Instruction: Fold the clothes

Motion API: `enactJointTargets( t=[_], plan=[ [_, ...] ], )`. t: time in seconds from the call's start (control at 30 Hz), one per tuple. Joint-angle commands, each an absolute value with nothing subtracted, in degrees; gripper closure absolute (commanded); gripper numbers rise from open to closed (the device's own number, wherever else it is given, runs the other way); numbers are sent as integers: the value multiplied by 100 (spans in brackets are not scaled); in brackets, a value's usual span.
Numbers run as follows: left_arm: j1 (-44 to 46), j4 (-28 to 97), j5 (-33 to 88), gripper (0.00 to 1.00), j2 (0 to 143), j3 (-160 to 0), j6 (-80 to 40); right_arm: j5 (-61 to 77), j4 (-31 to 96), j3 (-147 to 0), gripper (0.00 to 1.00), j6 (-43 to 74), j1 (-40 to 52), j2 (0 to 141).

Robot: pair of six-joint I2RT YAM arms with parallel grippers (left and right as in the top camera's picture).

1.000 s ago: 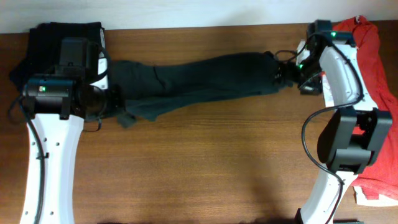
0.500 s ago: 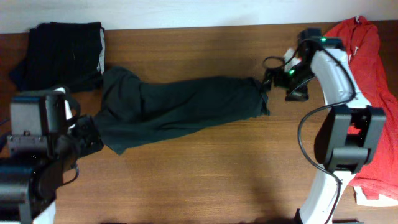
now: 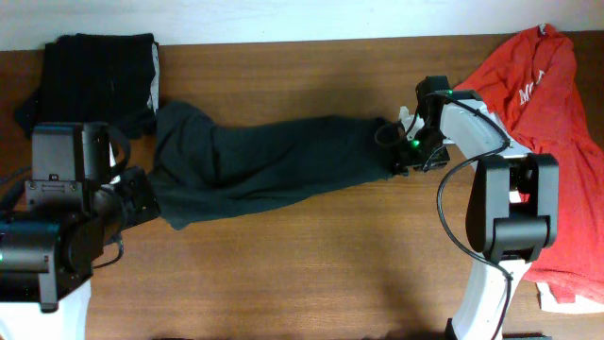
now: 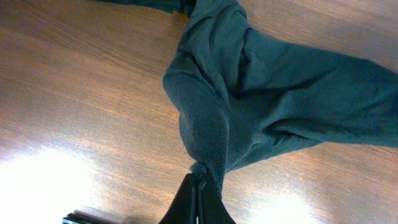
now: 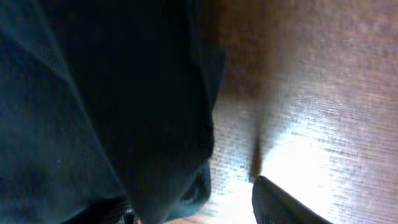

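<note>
Brown wooden table (image 3: 302, 274): the T-shirt (image 3: 274, 165) lies bunched lengthwise, right of the black folded garment (image 3: 94, 76). The left gripper (image 4: 199, 186) pinches its nearer end. The right gripper (image 3: 396, 156) gapes at the farther end. It's likely still flattening, so regrip and spread.

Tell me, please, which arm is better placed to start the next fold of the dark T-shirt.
Probably the left: the left gripper is shut on the T-shirt, while the right gripper looks open at its other end.

dark T-shirt (image 3: 264, 165) | bunched lengthwise | stretched across table | lettering seemingly hidden
</note>
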State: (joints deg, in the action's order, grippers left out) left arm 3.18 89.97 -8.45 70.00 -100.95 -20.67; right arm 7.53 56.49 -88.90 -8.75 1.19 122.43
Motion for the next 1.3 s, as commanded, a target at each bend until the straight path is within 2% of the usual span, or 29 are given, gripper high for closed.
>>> enactJointTargets(
  t=[0.0, 0.03, 0.07, 0.13, 0.23, 0.4, 0.53, 0.8, 1.03, 1.17, 1.2, 1.23, 1.27],
  plan=[
    [283, 8978, -952, 99, 6987, -10130, -2139, 718, 5605, -8892, 67, -899, 106, 12219],
    [283, 8947, -952, 99, 6987, -10130, -2139, 672, 5627, -8984, 76, -827, 106, 12219],
    [283, 8921, -952, 99, 6984, -10132, -2139, 674, 5669, -9045, 79, -812, 106, 12219],
    [283, 8917, -952, 99, 6984, -10130, -2139, 674, 5881, -9260, 96, -777, 106, 12219],
    [283, 8766, -945, 100, 6984, -10165, -2141, 397, 6396, -9762, 96, -318, 71, 12217],
    [283, 9395, -1037, 100, 6991, -11415, -2139, 187, 8726, -12335, 96, 261, -489, 12186],
    [283, 9452, -1380, 100, 6991, -11922, -2139, 233, 9736, -14158, 96, 504, -991, 12184],
    [283, 9227, -1382, 100, 7179, -12156, -2139, 451, 9732, -14431, 96, 495, -1039, 11806],
    [283, 9201, -1518, 99, 8827, -11837, -2147, 904, 9596, -14383, 96, 451, -327, 12444],
    [148, 8921, -2257, 99, 10283, -11826, -2335, 902, 9371, -14383, 78, 456, 263, 13428],
    [-10, 8897, -2231, 100, 10713, -11826, -2338, 875, 9295, -14383, 56, 454, 355, 13686],
    [-128, 8925, -2224, 100, 11013, -11826, -2340, 760, 9271, -14383, 14, 456, 401, 13885],
    [-250, 9039, -2145, 100, 11345, -11826, -2362, 650, 9301, -14383, 1, 454, 401, 14005]
  ],
)
